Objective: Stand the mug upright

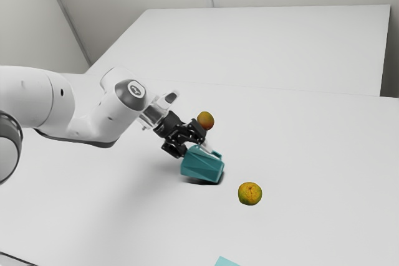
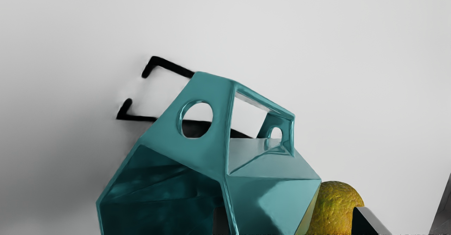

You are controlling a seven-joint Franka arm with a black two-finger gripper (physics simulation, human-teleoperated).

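The mug (image 1: 202,166) is glossy teal, faceted with flat, angular sides, and its boxy handle (image 2: 211,122) has round holes through it. It sits tipped over at the gripper (image 1: 196,145) on the white table (image 1: 312,147), its dark, hollow mouth facing the hand. The fingers are spread, one inside the mouth, the other outside, near an orange (image 2: 334,206).

My black two-finger gripper (image 1: 192,147) looks hard, mostly matt. Teal faceted mug (image 2: 208,157): smooth, glossy w/ bright edge highlights; plastic or ceramic, can't tell. Yellow-green round citrus fruit (image 2: 334,205): rough, dimpled rind. White flat tabletop (image 1: 312,135): smooth, matt. My white rounded arm (image 1: 37,98): smooth, approx. satin, plastic-like.
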